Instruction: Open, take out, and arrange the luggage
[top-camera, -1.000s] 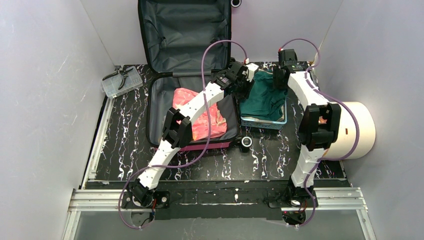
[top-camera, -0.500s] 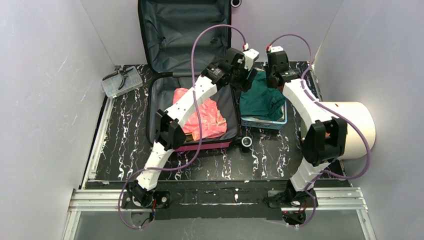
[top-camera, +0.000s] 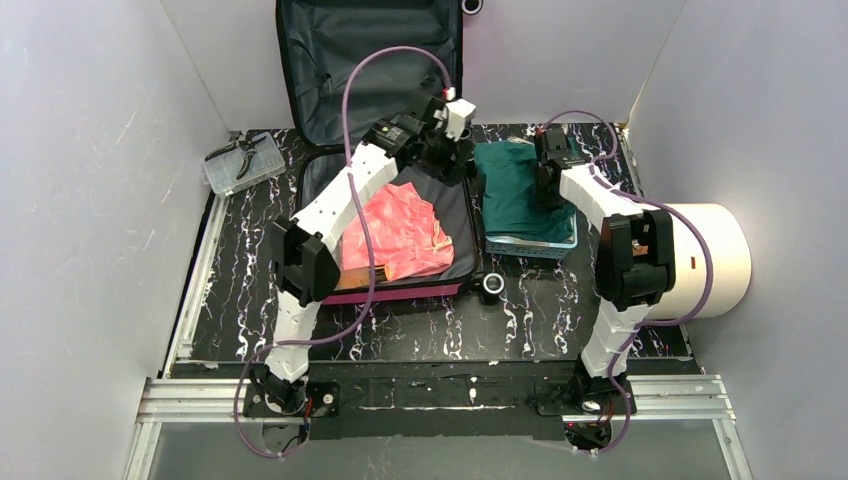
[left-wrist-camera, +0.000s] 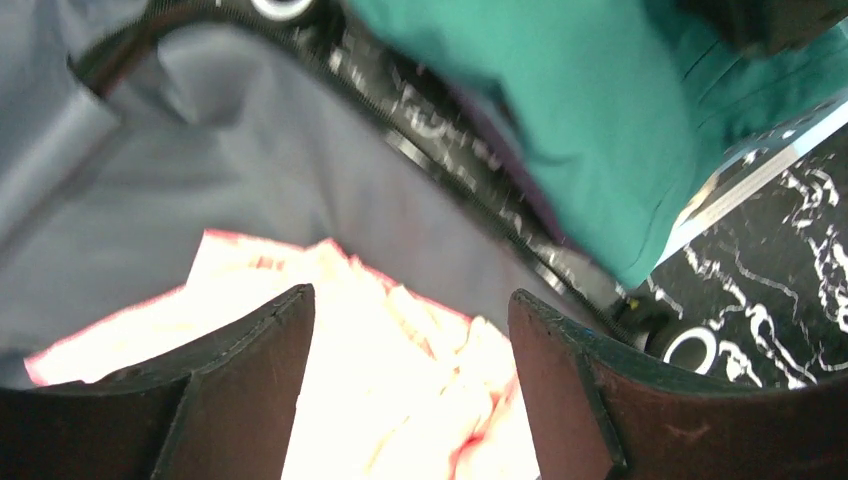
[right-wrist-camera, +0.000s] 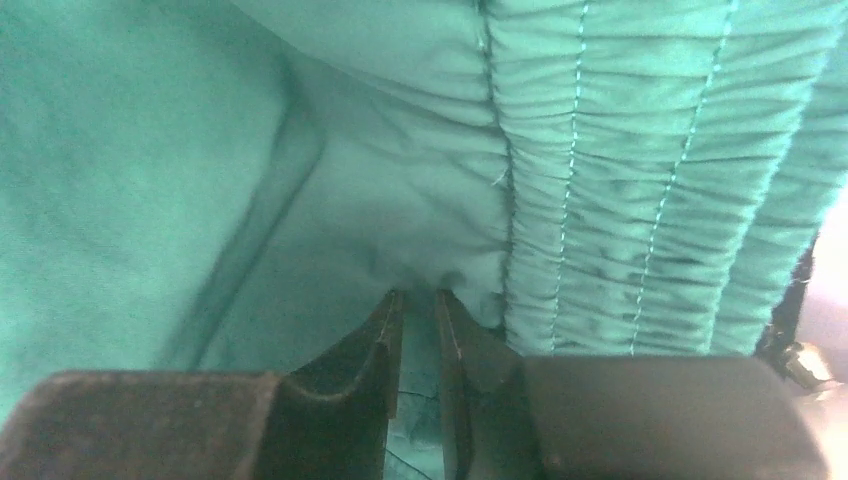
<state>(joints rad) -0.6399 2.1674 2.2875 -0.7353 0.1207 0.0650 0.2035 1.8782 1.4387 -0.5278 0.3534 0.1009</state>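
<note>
The hot-pink luggage (top-camera: 400, 292) lies open on the table, its grey-lined lid (top-camera: 360, 60) leaning on the back wall. A pink garment (top-camera: 405, 235) lies inside it. My left gripper (top-camera: 445, 160) hangs open and empty over the case's back right corner; in the left wrist view the left gripper (left-wrist-camera: 410, 295) is above the pink garment (left-wrist-camera: 380, 400) and grey lining (left-wrist-camera: 250, 150). A teal garment (top-camera: 510, 190) fills the light-blue basket (top-camera: 530, 247) right of the case. My right gripper (top-camera: 545, 188) is down on it, and the right wrist view shows the right gripper (right-wrist-camera: 420, 295) slightly open over the teal cloth (right-wrist-camera: 300, 150).
A clear plastic box (top-camera: 243, 162) with a tool stands at the back left. A cream cylinder (top-camera: 715, 260) lies at the right edge beside the right arm. A black suitcase wheel (top-camera: 491, 287) sticks out between case and basket. Grey walls close in three sides.
My left gripper has swung left from over the basket to the back of the suitcase. My right gripper has dropped into the basket with the teal garment.
</note>
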